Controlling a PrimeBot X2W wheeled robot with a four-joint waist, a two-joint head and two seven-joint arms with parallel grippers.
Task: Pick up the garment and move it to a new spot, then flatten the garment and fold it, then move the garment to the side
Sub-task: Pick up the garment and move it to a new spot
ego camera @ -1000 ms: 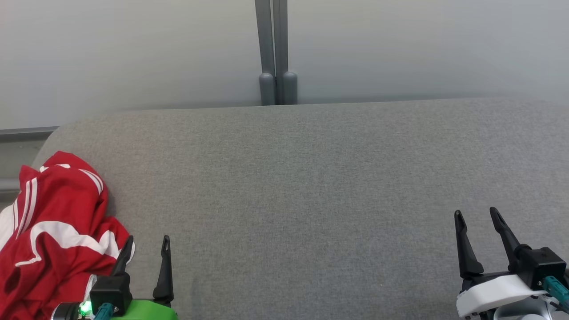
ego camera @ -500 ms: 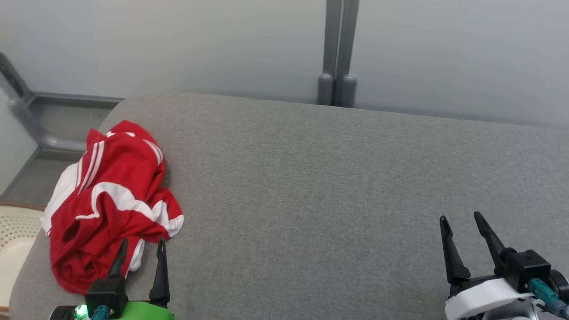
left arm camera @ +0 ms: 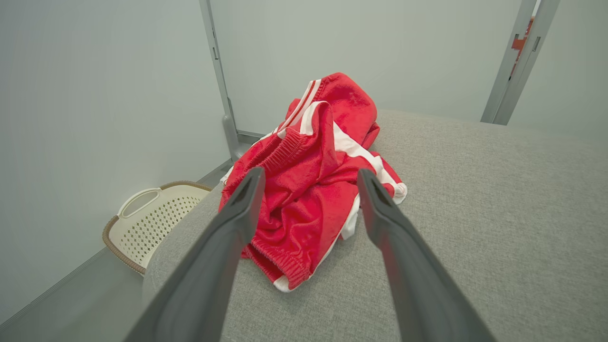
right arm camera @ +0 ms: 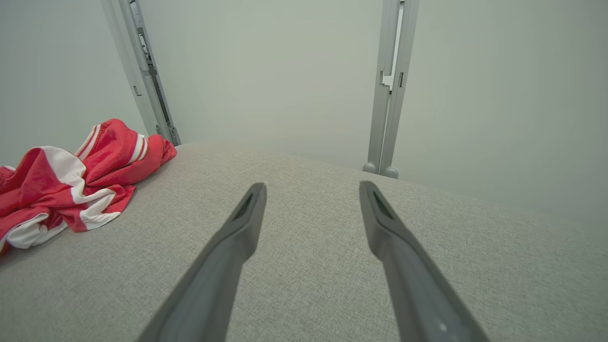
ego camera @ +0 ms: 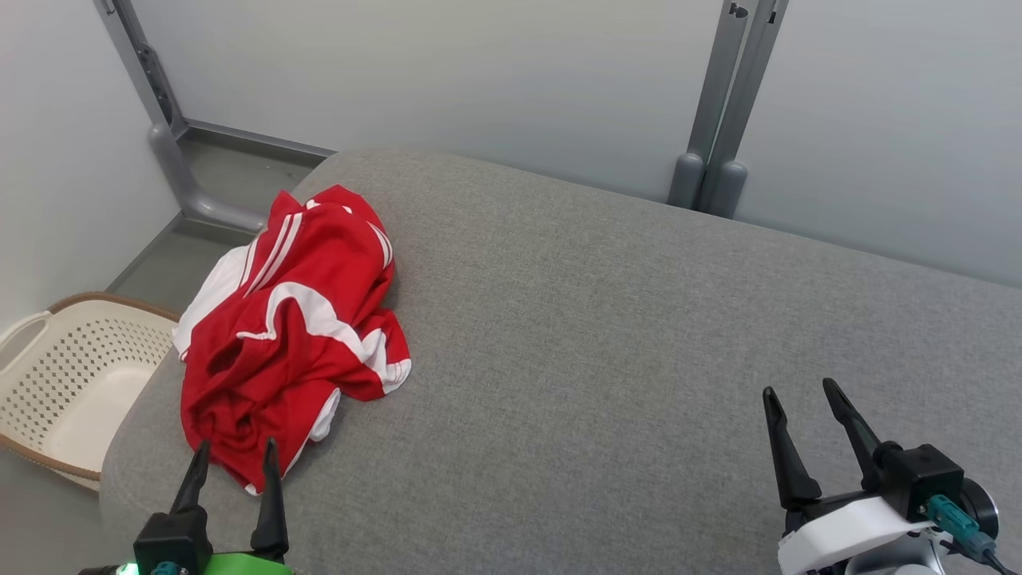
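Observation:
The garment [ego camera: 291, 319] is red with white stripes and lies crumpled near the left end of the grey padded surface [ego camera: 607, 335]. It also appears in the left wrist view as a heap [left arm camera: 313, 175] and at the left of the right wrist view [right arm camera: 71, 185]. My left gripper [ego camera: 234, 447] is open, its fingertips just short of the garment's near edge, nothing between them. In the left wrist view the left gripper [left arm camera: 308, 178] points straight at the heap. My right gripper [ego camera: 801, 391] stands open over bare fabric far to the right, and in its own view the right gripper [right arm camera: 311, 190] holds nothing.
A cream perforated laundry basket [ego camera: 72, 375] sits on the floor beyond the surface's left end. Pale partition walls with grey metal posts [ego camera: 718, 112] stand behind the surface. A broad stretch of bare grey fabric lies right of the garment.
The head camera has turned left, so the garment sits further right in the picture and the basket has come into sight. Both grippers stay open; the garment itself has not moved.

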